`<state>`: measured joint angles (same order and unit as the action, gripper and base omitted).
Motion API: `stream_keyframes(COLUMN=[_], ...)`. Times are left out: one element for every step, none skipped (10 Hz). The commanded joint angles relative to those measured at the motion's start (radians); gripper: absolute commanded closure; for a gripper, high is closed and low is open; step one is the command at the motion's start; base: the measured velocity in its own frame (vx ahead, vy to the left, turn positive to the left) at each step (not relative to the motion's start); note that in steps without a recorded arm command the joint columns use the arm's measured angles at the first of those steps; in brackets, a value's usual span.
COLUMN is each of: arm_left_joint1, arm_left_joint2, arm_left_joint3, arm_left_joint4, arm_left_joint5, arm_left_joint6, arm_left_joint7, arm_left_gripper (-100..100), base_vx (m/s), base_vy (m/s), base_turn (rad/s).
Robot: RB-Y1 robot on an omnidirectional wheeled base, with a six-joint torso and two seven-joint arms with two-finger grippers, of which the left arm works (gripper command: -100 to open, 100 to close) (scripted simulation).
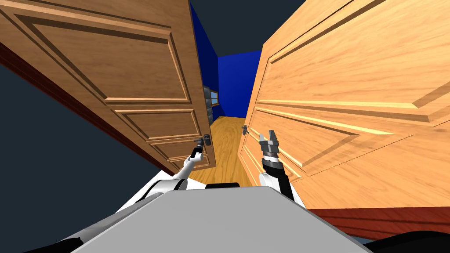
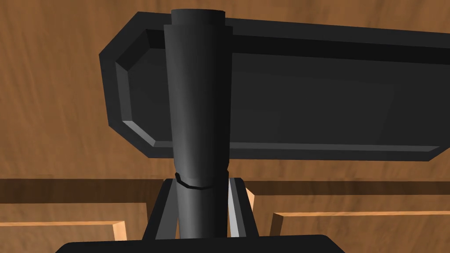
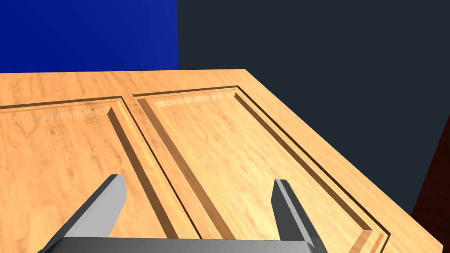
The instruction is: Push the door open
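Observation:
Two panelled wooden door leaves stand partly open. The darker left leaf (image 1: 132,74) carries a dark lever handle (image 1: 206,139). My left gripper (image 1: 200,146) is at that handle; in the left wrist view the gripper (image 2: 202,189) is shut on the lever (image 2: 197,101), with its fingers (image 2: 237,206) pressing the lever's sides in front of the dark backplate (image 2: 316,96). The lighter right leaf (image 1: 351,110) has its own small handle (image 1: 244,129). My right gripper (image 1: 268,137) is open close to that leaf's face (image 3: 211,145), fingers (image 3: 101,206) spread with nothing between them.
Between the leaves a gap shows a wooden floor (image 1: 224,140) and blue walls (image 1: 237,83) beyond, with a small window (image 1: 214,97) on the left wall. A dark red door frame (image 1: 373,219) runs along the right leaf's near side.

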<state>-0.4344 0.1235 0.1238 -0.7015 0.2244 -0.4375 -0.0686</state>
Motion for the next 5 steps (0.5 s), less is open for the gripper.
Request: stream_keyframes(arm_left_joint1=[-0.036,-0.036,-0.036,-0.036,-0.036], arm_left_joint2=[0.013,0.013,0.019,0.019,0.021], arm_left_joint3=[0.009,0.009,0.031,0.031,0.041], arm_left_joint4=[0.05,0.063,0.067,0.067,0.069], arm_left_joint5=[0.003,0.003,0.008,0.008,0.011], arm_left_joint6=[-0.035,-0.035,-0.036,-0.036,-0.037], arm_left_joint7=[0.003,0.003,-0.005,-0.005,-0.008], arm_left_gripper=[100,100,100,100,100], base_vx=[0.039,-0.001,0.098,0.133,0.142], base_vy=[-0.016,0.021,-0.063,-0.121,-0.116], base_turn=[0.013,-0.024,0.034,0.08,0.082])
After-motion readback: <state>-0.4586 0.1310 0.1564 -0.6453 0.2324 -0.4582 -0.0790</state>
